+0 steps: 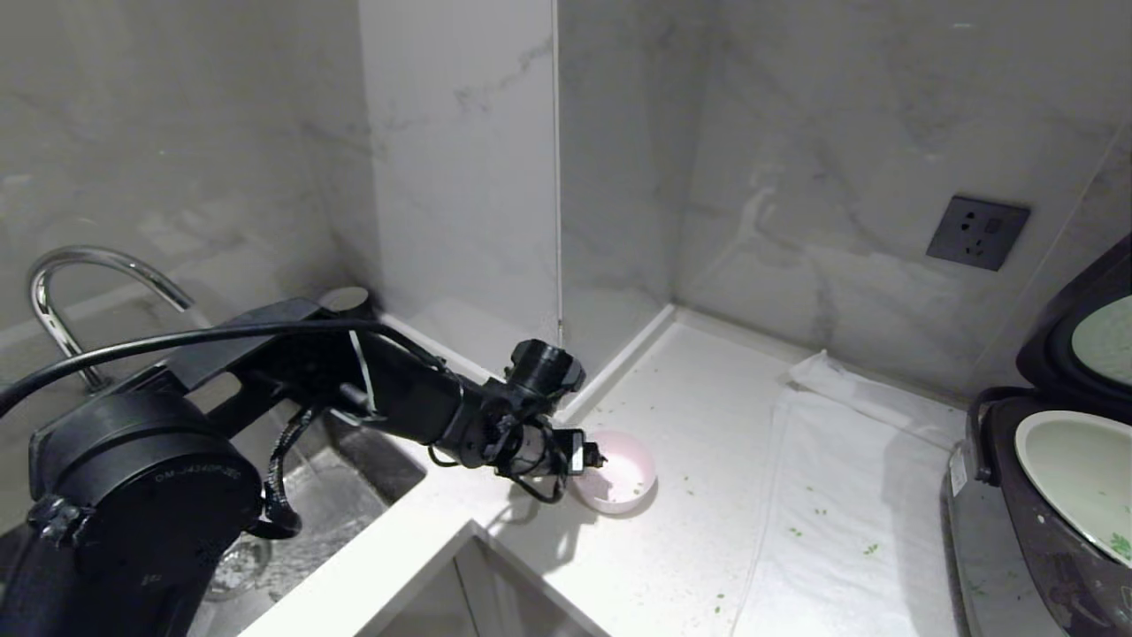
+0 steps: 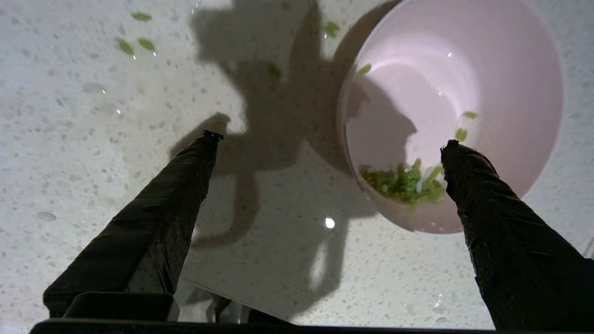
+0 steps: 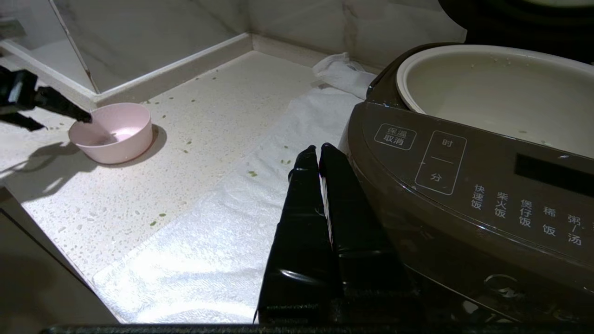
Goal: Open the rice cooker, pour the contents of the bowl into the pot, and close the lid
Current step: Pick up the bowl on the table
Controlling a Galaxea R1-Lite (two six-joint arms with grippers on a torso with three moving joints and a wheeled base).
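Left gripper (image 2: 327,141): black fingers spread wide, empty, poised over the speckled white counter (image 1: 707,425), one fingertip above the bowl's near rim.
Left arm: reaches out low from the robot's left, over the sink (image 1: 336,495), wrist angled down.
Small pink bowl (image 1: 616,483): upright, mouth up, just ahead of the gripper; green bits (image 2: 403,182) lie inside.
Dark brown rice cooker (image 1: 1035,522): well apart to the right, lid (image 1: 1088,336) raised, pale pot (image 1: 1074,478) exposed.
Right gripper (image 3: 318,149): fingers pressed together, empty, beside the cooker's front, over the white towel (image 3: 218,232).

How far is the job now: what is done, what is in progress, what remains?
Done: the lid is open, baring the pot. In progress: the open left gripper straddles the bowl's rim; green bits remain inside. Left: pouring and closing. The right gripper rests shut beside the cooker.
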